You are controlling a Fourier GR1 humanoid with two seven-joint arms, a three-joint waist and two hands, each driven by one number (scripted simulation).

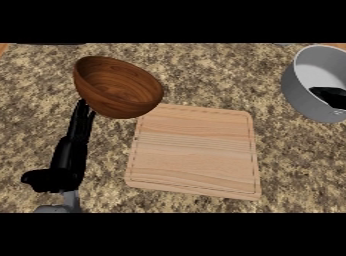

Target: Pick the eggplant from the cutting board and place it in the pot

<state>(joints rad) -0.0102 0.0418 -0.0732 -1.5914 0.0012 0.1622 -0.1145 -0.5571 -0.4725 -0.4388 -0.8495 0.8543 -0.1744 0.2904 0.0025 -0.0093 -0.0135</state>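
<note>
Tabletop: speckled stone, carries all items
Cutting board: pale wood, centre, nothing visible on it
Pot: grey, far right, partly cut off by the view's edge
Wooden bowl: far left, tilted, just beyond the board's far-left corner
Left robot hand: near left, fingers apart and straight, resting, tips by the bowl
Right robot hand: dark shape over the pot's inside, apparently this hand; apart or clamped cannot be told
Eggplant: not visible; possibly hidden at the pot
Risk: if carried, a release near the rim could send it onto the tabletop
</note>
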